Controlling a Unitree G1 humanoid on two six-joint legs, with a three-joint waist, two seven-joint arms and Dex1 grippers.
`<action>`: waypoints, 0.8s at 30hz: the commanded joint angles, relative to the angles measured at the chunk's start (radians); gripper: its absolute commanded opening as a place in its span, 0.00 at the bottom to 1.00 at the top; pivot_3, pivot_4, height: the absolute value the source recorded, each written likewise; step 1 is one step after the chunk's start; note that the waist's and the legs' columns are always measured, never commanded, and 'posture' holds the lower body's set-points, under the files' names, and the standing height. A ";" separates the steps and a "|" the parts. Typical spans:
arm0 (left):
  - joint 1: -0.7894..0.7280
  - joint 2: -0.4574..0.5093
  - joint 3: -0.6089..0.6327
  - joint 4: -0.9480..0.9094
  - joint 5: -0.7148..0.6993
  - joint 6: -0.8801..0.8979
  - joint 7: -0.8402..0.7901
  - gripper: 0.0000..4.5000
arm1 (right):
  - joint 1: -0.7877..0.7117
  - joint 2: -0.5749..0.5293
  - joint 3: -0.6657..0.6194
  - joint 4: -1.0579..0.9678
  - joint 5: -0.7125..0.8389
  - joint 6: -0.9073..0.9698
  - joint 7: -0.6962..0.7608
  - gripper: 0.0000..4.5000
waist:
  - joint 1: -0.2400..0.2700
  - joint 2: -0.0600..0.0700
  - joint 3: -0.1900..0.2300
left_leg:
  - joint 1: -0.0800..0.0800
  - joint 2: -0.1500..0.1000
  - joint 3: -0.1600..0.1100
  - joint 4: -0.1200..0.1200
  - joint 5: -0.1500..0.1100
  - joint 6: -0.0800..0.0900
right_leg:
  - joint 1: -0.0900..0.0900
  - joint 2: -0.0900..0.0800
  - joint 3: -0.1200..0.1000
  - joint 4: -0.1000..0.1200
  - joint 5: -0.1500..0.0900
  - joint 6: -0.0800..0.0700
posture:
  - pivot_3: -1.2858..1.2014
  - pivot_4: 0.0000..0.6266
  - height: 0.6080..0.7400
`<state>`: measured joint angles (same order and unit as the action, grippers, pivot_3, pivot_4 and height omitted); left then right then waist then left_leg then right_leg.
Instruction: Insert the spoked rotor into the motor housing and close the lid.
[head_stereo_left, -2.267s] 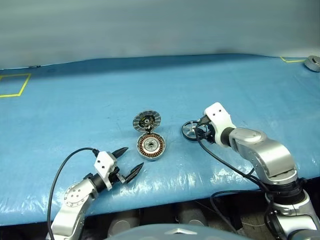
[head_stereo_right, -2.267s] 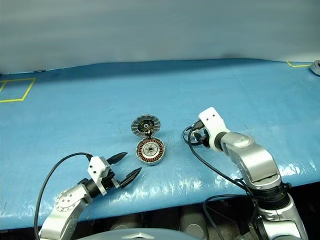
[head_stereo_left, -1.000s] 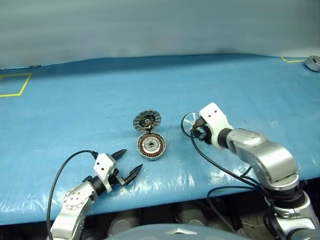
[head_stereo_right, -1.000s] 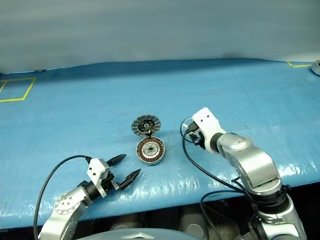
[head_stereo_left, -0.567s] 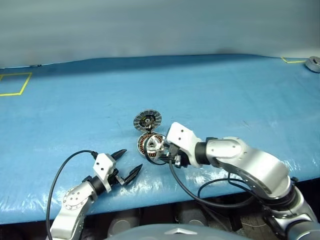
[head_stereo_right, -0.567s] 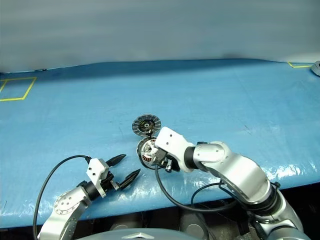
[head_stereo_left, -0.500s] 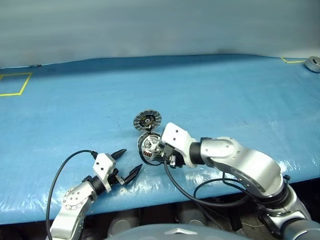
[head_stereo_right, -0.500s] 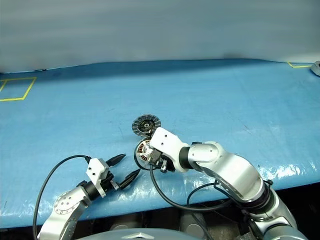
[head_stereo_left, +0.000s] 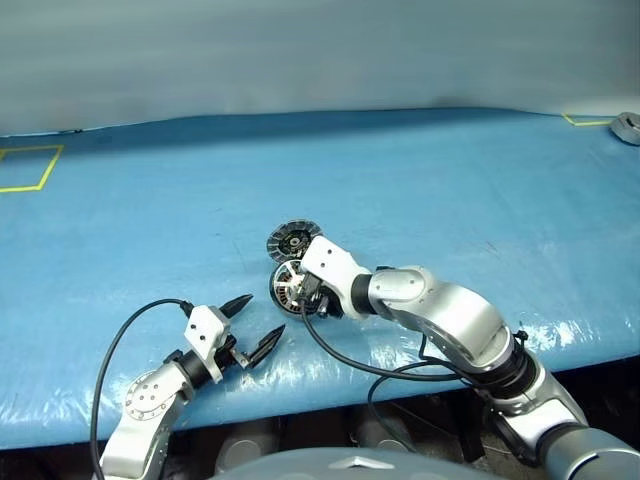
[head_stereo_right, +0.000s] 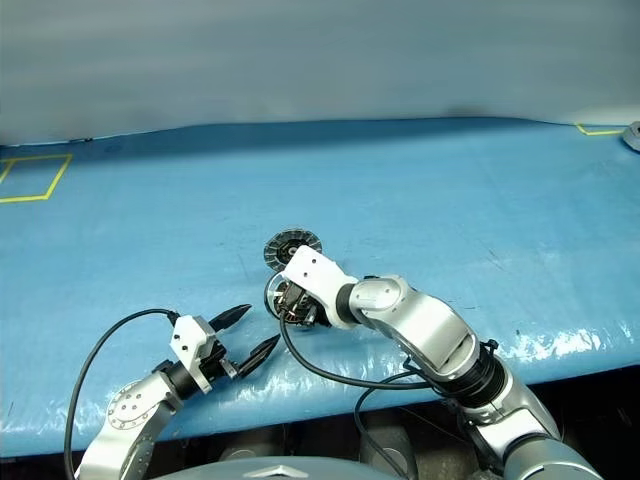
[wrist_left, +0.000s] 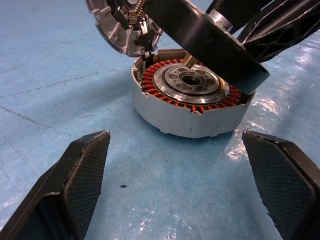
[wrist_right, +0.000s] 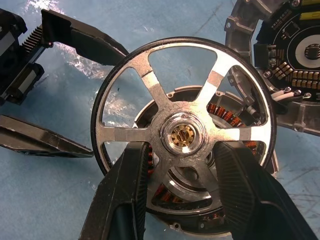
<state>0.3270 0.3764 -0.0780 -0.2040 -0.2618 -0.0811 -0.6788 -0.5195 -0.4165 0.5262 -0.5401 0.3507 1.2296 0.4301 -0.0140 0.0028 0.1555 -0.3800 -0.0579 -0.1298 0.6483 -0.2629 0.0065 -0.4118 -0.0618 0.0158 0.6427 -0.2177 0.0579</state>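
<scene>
Silver-spoked rotor (wrist_right: 183, 135) hanging just above motor housing (wrist_left: 187, 107), not yet seated.
Right gripper (wrist_right: 181, 200) is clamping the rotor's hub; wheel is tilting, face toward its wrist camera. Lid (head_stereo_left: 294, 241) is standing open at 12 o'clock of housing. Left gripper (head_stereo_left: 257, 329) is resting spread wide at 7 o'clock.

Right hand (wrist_right: 182, 187): fingers grip the spoked rotor (wrist_right: 182, 135) by its hub.
Motor housing (wrist_right: 235, 120): directly behind the rotor, copper windings visible.
Lid (wrist_right: 292, 65): open, at 12 o'clock.
Left hand (wrist_right: 60, 90): at 7 o'clock, on the tabletop (wrist_right: 50, 200).
</scene>
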 joint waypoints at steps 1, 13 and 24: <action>-0.004 0.001 0.001 -0.027 0.009 -0.041 -0.004 1.00 | -0.010 0.001 -0.008 -0.008 -0.016 -0.023 -0.003 0.36 | 0.000 0.000 0.000 | 0.000 0.000 0.000 0.000 0.000 0.000 | 0.000 0.000 0.000 0.000 0.000 0.000 | 0.52 0.24 1.00; -0.007 -0.001 -0.006 0.002 0.020 -0.072 -0.008 1.00 | -0.005 -0.019 0.005 0.017 -0.037 -0.008 0.011 0.36 | 0.000 0.000 0.000 | 0.000 0.000 0.000 0.000 0.000 0.000 | 0.000 0.000 0.000 0.000 0.000 0.000 | 0.52 0.24 1.00; -0.004 0.000 -0.006 0.006 0.021 -0.069 -0.006 1.00 | 0.005 -0.001 0.010 0.049 -0.049 -0.005 0.003 0.36 | -0.007 0.000 0.000 | 0.001 0.000 0.000 0.000 0.000 0.000 | 0.001 0.000 0.000 0.001 0.000 0.000 | 0.52 0.24 1.00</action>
<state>0.3241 0.3766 -0.0865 -0.1972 -0.2378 -0.1363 -0.6817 -0.5182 -0.4232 0.5361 -0.4827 0.3067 1.2298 0.4364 -0.0205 0.0028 0.1554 -0.3790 -0.0577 -0.1299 0.6485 -0.2626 0.0062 -0.4111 -0.0614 0.0157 0.6432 -0.2176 0.0580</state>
